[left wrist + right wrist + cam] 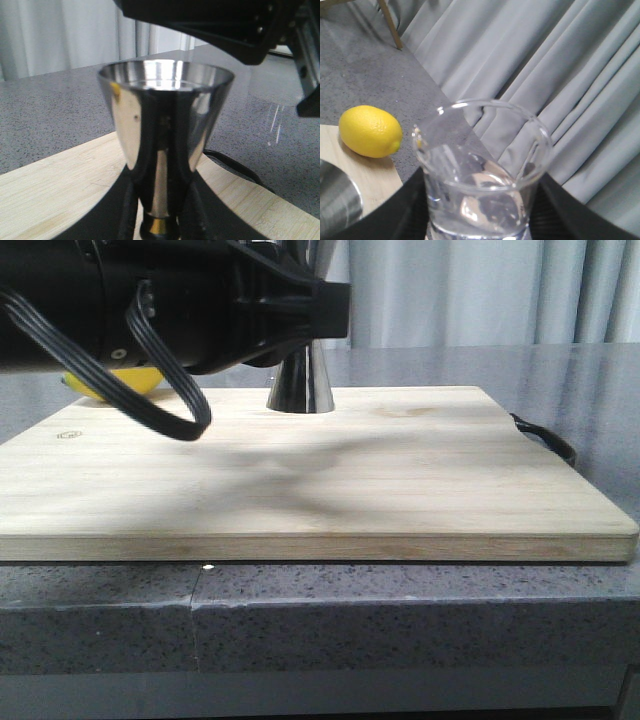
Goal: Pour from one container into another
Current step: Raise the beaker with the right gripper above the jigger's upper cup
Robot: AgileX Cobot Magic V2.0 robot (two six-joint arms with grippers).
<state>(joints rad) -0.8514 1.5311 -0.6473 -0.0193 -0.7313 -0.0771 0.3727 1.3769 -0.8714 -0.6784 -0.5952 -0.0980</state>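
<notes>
Left end effector (pixel 159 220) pinching jigger (pixel 165 130) to steady it; right end effector (pixel 480 210) gripping beaker (pixel 482 165), raised for pouring.

Steel jigger (pixel 165 130), gold band; yellow lemon (pixel 370 131).

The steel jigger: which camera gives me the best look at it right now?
The left wrist view: the steel jigger fills the picture, its open cup rim and gold waist band plain between the left gripper's fingers. The front view shows only its flared base behind an arm. The right wrist view catches just an edge.
</notes>
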